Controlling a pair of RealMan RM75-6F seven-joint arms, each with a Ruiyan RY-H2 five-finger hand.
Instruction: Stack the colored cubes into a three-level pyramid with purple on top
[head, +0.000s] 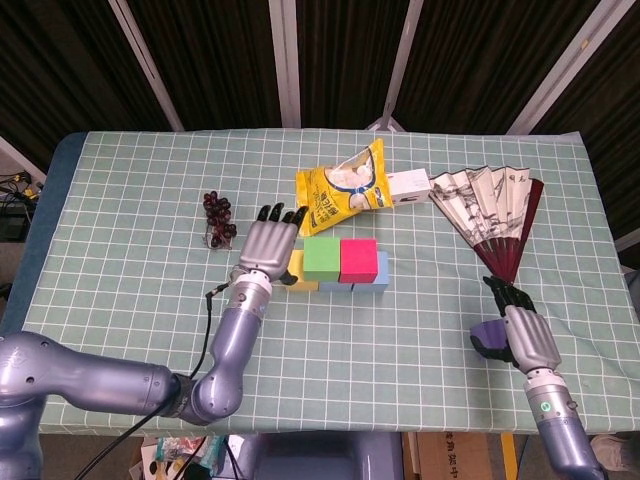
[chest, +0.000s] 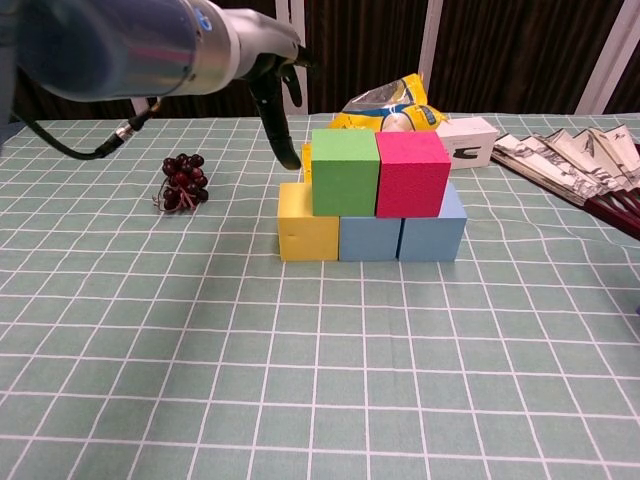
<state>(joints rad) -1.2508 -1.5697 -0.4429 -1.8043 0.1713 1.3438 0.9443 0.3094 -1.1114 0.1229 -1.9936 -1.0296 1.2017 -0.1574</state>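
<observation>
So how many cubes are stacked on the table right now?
5. Bottom row: yellow cube, two blue cubes. On top: green cube, pink cube. More may be hidden behind.

Matt foam-like cubes (chest: 345, 172) — glossy snack bag (head: 343, 184), cloth tablecloth (chest: 320, 380).
</observation>
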